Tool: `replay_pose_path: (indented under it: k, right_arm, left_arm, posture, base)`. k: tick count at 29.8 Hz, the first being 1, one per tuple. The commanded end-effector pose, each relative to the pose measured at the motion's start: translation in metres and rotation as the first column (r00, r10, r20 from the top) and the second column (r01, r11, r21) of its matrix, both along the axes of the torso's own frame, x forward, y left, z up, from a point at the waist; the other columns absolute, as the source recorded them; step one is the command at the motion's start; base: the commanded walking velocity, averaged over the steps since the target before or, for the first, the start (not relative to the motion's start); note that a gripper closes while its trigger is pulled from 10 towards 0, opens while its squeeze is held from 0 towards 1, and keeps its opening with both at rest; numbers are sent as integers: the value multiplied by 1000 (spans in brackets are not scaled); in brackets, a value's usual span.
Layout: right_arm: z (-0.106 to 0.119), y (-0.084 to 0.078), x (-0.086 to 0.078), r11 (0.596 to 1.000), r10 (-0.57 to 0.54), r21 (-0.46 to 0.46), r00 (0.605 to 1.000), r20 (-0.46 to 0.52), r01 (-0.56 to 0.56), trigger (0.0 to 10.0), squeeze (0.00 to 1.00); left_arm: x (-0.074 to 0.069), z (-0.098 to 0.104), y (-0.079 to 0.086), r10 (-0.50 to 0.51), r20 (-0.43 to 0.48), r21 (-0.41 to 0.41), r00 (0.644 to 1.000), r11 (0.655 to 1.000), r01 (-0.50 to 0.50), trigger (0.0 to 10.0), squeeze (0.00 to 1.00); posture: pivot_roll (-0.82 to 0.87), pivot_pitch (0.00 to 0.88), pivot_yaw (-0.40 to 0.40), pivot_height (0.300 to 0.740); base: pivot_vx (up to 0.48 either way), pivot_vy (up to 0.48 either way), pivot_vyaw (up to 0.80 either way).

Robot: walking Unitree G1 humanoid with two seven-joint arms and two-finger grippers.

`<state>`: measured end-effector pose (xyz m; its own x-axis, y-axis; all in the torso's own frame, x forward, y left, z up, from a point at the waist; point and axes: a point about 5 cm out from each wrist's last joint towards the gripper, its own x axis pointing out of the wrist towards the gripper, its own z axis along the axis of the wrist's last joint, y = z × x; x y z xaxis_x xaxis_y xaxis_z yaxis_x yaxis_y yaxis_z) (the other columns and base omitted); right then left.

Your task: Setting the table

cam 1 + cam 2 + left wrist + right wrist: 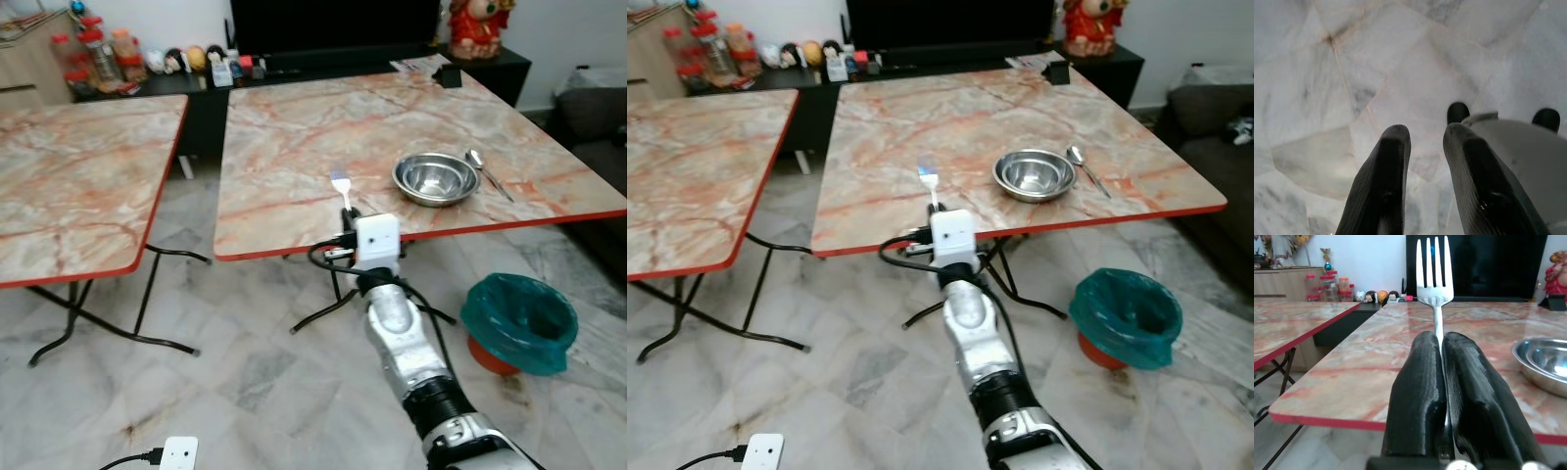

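right gripper (1442,377) clamping fork (1434,269) by handle, tines pointing out ahead toward 12, long axis running straight away from robot. hovering at near edge of table (294,211), a bit above top. bowl (435,178) sitting at roughly 2 o'clock from fork tip, spoon (487,172) lying just beside bowl at its 3 o'clock. so guessing fork needs carrying forward-right to bowl's open 9 o'clock side. left gripper (1422,161) hanging idle over floor, fingers slightly apart, holding nothing.
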<state>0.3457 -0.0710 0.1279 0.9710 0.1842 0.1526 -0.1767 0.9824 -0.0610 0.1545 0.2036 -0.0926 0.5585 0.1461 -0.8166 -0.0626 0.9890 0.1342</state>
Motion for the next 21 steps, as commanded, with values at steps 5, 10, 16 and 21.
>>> replay_pose_path:
  k: [5,10,16,21]
  right_arm:
    - [5,9,1,1000,26,4,1000,7,-26,10000,0]
    - [5,11,0,999,37,7,999,5,-37,10000,0]
    - [5,12,0,999,40,11,999,0,-40,10000,0]
    - [5,12,0,999,43,8,999,2,-43,10000,0]
  left_arm:
    - [0,1,4,10,2,12,1000,1000,-10,10000,0]
    - [0,0,4,13,-1,12,1000,1000,-13,10000,0]
    - [-1,0,4,15,-1,14,1000,1000,-15,10000,0]
    - [-1,0,4,13,-1,14,1000,1000,-13,10000,0]
  posture:
    - [6,30,23,740]
    - [10,41,23,740]
    - [12,44,24,740]
    - [10,45,26,740]
  base:
    - [356,0,0]
    - [352,0,0]
    - [350,0,0]
    - [346,0,0]
